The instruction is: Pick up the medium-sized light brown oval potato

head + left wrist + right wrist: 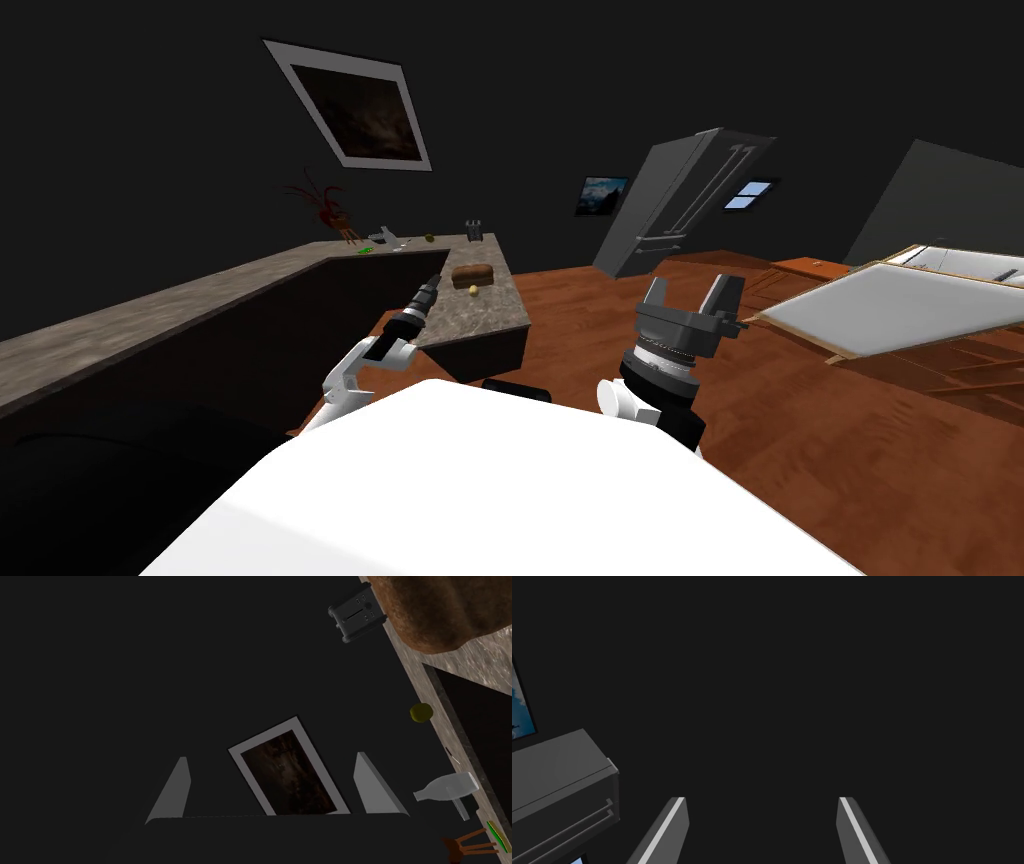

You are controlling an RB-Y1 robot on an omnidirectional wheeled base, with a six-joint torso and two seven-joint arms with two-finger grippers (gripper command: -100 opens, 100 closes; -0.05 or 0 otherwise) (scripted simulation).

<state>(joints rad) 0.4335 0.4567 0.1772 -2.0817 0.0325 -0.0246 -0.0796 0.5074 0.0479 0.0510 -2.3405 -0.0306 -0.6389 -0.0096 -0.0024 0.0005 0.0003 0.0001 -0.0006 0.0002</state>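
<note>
the potato [473, 290], small, pale and yellowish brown, lies on the speckled stone tabletop [470, 322], on the arm of it that juts toward the wooden floor [800, 440]. it sits just beside a brown loaf of bread [472, 273], on the side nearer the robot; whether the two touch cannot be told.

the left gripper [272, 756] reaches forward over the tabletop's inner edge. in the head view it is near the potato, on its left and apart from it. its jaws stand open with nothing between them, and they look past the loaf toward the dark wall and a grey-framed picture [290, 773].

farther back along the tabletop stand a dark toaster [357, 613], a small yellow-green round thing [421, 712] and an upright clear bottle [447, 787]. beyond these lie a flat green item [498, 836] and a reddish plant [325, 205] on thin legs at the corner.

the right gripper [690, 296] is held up over the floor, well apart from the tabletop, its jaws open and empty. a grey refrigerator [690, 205] stands against the far wall.
</note>
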